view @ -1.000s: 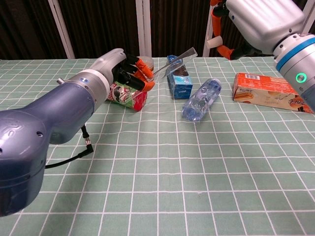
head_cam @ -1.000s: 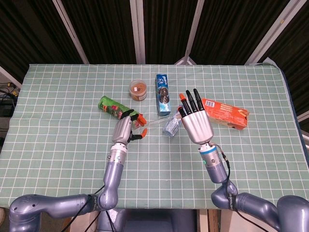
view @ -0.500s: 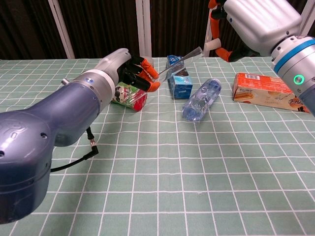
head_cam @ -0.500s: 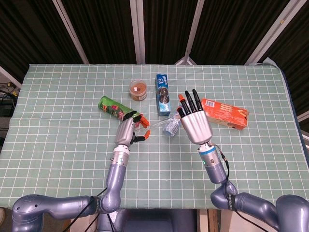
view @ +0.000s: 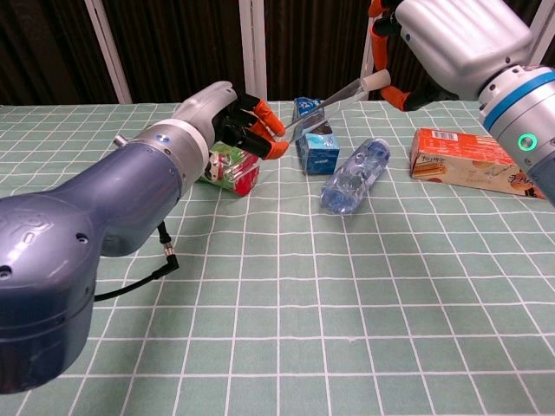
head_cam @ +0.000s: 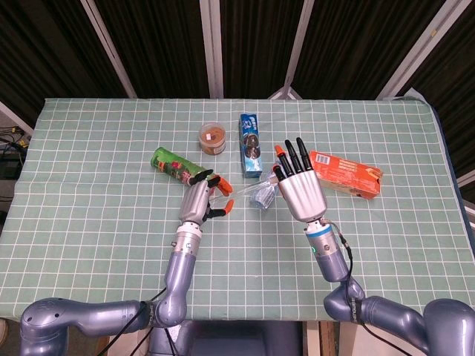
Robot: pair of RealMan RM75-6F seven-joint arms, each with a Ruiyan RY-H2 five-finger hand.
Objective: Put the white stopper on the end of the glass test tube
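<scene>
While our left hand (view: 227, 117) hangs above the table (head_cam: 89, 185), its orange-tipped fingers (view: 270, 130) pinch the lower end of the tube (view: 325, 106), which slants up toward 2 o'clock in the chest view. Just behind that hand, at about 10 o'clock from it in the head view, lies a green can (head_cam: 169, 165) on its side. Further back we see a small round tub (head_cam: 213, 138), and beside it at 3 o'clock a blue packet (head_cam: 251, 144). A clear bottle (view: 355, 175) lies on the cloth below the raised tube. Our right hand (head_cam: 298, 185) is held up with its long fingers extended; in the chest view its thumb and a finger hold the stopper (view: 377, 80), which meets the upper end of the tube. Whether it is seated on the tube we cannot tell. At 3 o'clock from that hand lies an orange box (head_cam: 346, 175).
</scene>
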